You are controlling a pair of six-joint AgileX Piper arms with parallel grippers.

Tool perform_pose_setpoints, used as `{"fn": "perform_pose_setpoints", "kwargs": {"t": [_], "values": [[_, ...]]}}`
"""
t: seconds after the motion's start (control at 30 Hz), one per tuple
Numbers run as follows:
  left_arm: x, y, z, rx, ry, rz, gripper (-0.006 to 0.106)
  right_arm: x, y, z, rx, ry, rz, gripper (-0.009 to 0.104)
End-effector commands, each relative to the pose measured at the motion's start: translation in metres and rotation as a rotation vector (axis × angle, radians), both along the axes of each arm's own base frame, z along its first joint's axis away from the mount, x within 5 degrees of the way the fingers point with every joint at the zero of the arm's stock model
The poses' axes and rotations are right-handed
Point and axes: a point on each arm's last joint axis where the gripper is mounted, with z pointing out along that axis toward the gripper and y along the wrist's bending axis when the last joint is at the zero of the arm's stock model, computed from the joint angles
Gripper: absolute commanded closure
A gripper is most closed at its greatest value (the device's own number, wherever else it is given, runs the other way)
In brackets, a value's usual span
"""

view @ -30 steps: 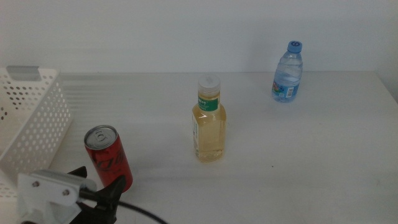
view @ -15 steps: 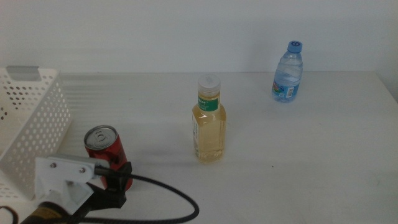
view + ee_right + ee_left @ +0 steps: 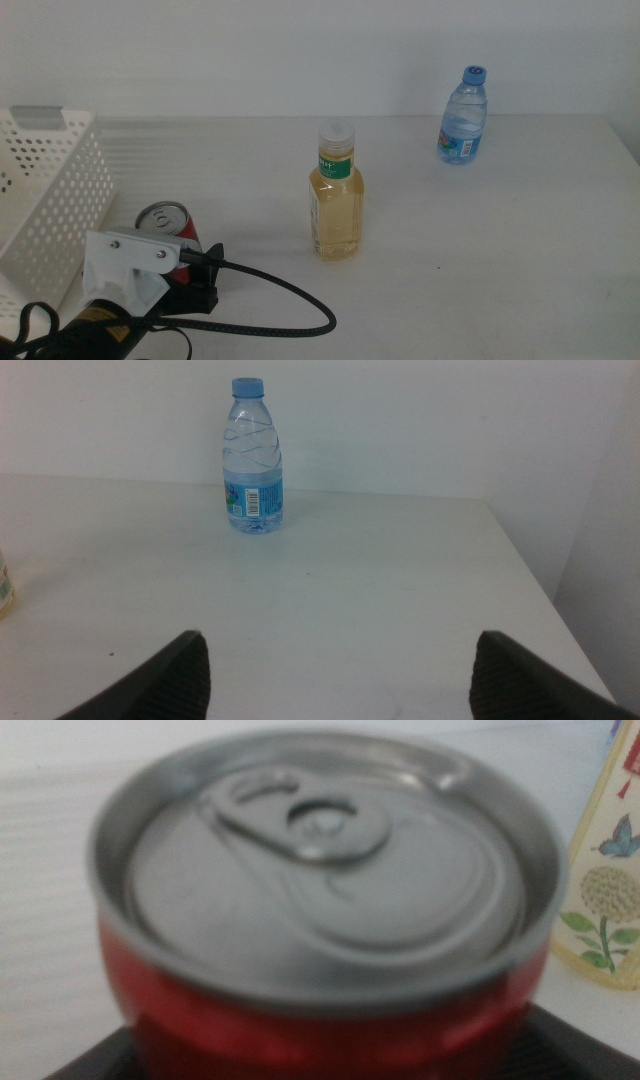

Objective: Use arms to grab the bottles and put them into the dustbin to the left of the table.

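Observation:
The red soda can [image 3: 162, 217] stands at the front left of the table [image 3: 480, 260]. My left gripper [image 3: 195, 272] is open, one dark jaw on either side of the can's body. In the left wrist view the can [image 3: 320, 900] fills the picture, silver top and pull tab facing up. The bottle of yellow liquid [image 3: 336, 205] stands upright mid-table, and its label shows beside the can [image 3: 605, 870]. The blue-capped water bottle [image 3: 463, 117] stands at the far right. My right gripper [image 3: 340, 680] is open, well short of that water bottle [image 3: 253, 460], and is out of the middle view.
The white perforated dustbin [image 3: 50, 190] stands at the left edge, just beyond the can. A black cable [image 3: 290, 300] loops from the left arm's white housing [image 3: 125, 265] across the table's front. The table's right edge [image 3: 530, 570] drops off past the water bottle.
The left arm has pushed forward over the last second, bringing its jaws around the can; its housing now hides most of the can's body. The bottles and can have not moved.

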Motion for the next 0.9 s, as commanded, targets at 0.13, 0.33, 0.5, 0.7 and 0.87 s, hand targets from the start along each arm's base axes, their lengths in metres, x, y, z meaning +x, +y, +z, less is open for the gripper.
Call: {"fn": "perform_pose_setpoints", "kwargs": {"t": [0.13,0.33,0.5,0.7,0.87], "values": [[0.01,-0.004,0.026,-0.063,-0.223,0.003,0.01,-0.002,-0.001,0.011,-0.01,-0.108,-0.009,0.027],[0.019,-0.003,0.02,-0.067,-0.203,0.046,0.011,-0.002,-0.001,0.011,-0.01,-0.108,-0.009,0.027],[0.02,-0.003,0.018,-0.067,-0.199,0.059,0.017,-0.002,-0.001,0.011,-0.01,-0.108,-0.009,0.027],[0.02,-0.001,0.018,-0.069,-0.198,0.079,0.043,-0.002,-0.001,0.011,-0.01,-0.108,-0.009,0.027],[0.02,-0.001,0.018,-0.106,-0.185,0.086,0.096,-0.002,-0.001,0.011,-0.01,-0.108,-0.009,0.027]]}}
